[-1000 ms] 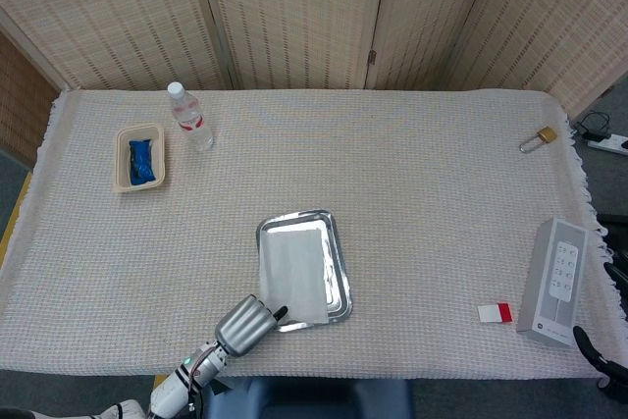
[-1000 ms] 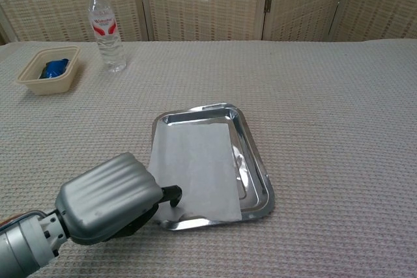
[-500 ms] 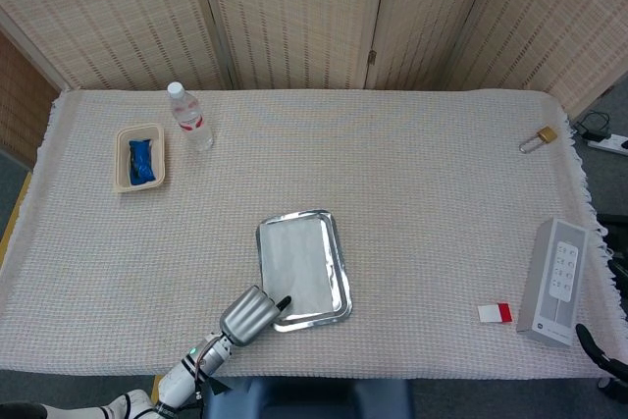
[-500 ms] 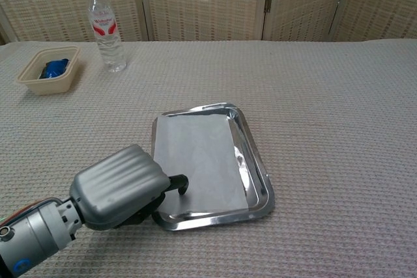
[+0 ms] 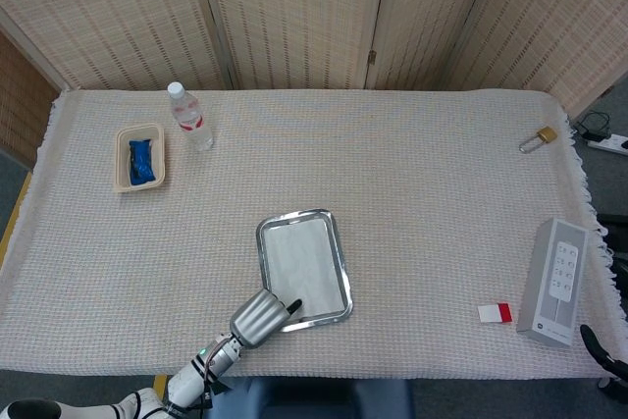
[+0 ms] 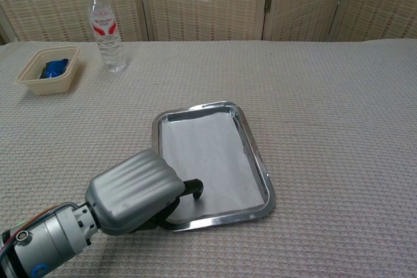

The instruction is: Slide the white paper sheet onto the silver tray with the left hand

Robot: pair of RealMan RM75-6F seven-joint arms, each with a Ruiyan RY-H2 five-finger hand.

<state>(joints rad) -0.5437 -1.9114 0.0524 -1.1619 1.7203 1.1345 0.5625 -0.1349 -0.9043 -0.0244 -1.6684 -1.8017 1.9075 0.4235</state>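
Observation:
The white paper sheet [image 5: 306, 265] [image 6: 210, 158] lies inside the silver tray [image 5: 343, 280] [image 6: 258, 155], near the table's front edge and left of centre. My left hand [image 5: 261, 316] [image 6: 134, 191] sits at the tray's near left corner with its silver back turned up. One dark fingertip [image 6: 196, 189] presses on the paper's near edge; the other fingers are hidden under the hand, and it holds nothing. A dark part of my right hand [image 5: 601, 348] shows at the lower right edge of the head view, too little to read.
A water bottle [image 5: 188, 117] [image 6: 104, 25] and a beige bowl holding a blue item [image 5: 138, 157] [image 6: 49, 69] stand at the back left. A grey power socket box [image 5: 555, 281], a red-and-white card [image 5: 495, 313] and a padlock [image 5: 538, 137] lie on the right.
The left hand has moved forward and right, pushing the paper. The sheet overhung the tray's near edge a second ago and now lies fully inside the rim.

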